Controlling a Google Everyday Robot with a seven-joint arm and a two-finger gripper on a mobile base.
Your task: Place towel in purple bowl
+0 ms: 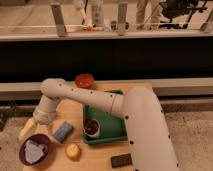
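The towel (33, 151) lies crumpled inside the purple bowl (46, 141) at the bench's (97, 153) near left corner; the end effector (27, 128) hangs just behind it, toward the left edge, whether spread or closed I cannot tell

I see the purple bowl (46, 142) standing upright at the lower left of my view. The pale grey towel (33, 151) lies crumpled inside it. The gripper (27, 129) is just beside the bowl's far-left rim.

Dim warm light, brighter floor (30, 15) behind, claw (28, 128) at table's (97, 151) left edge in soft shade
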